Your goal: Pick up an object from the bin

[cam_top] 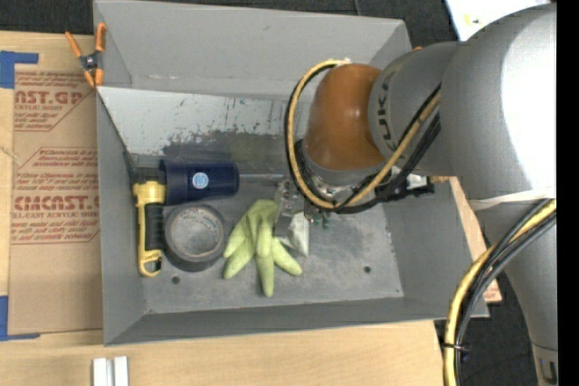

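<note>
My gripper (297,229) reaches down under the orange wrist cover to the bin floor, just right of a bunch of pale green toy bananas (261,241). Its metal fingertips stand beside the right edge of the bunch, touching or nearly touching it. I cannot tell whether anything sits between the fingers. Left of the bananas lies a grey tape roll (194,235), flat on the floor.
A dark blue cylinder (199,181) lies on its side by the back wall, above the tape roll. A yellow-handled tool (147,226) lies along the left wall. The arm covers part of the right half of the bin.
</note>
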Available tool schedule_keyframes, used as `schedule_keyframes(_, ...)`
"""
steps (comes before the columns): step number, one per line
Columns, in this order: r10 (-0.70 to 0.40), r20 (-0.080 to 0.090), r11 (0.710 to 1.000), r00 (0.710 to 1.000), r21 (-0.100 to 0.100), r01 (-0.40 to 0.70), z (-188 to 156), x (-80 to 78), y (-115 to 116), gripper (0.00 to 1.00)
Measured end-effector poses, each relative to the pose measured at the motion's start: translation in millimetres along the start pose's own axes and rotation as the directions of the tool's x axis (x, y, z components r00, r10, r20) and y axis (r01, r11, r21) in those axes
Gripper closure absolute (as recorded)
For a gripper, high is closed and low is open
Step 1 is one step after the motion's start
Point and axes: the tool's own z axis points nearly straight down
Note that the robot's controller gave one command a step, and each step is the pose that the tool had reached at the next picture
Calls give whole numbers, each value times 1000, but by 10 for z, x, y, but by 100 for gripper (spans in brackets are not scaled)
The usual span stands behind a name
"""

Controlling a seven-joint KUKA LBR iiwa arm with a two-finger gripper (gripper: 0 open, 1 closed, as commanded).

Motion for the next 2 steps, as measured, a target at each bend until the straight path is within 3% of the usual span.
schedule_keyframes(1, 14, -4, 1000, 1000, 1, -14, -627, -68, 41, 100)
schedule_keyframes(2, -12, -9, 1000, 1000, 1, 12, -1372, 58, 41, 100)
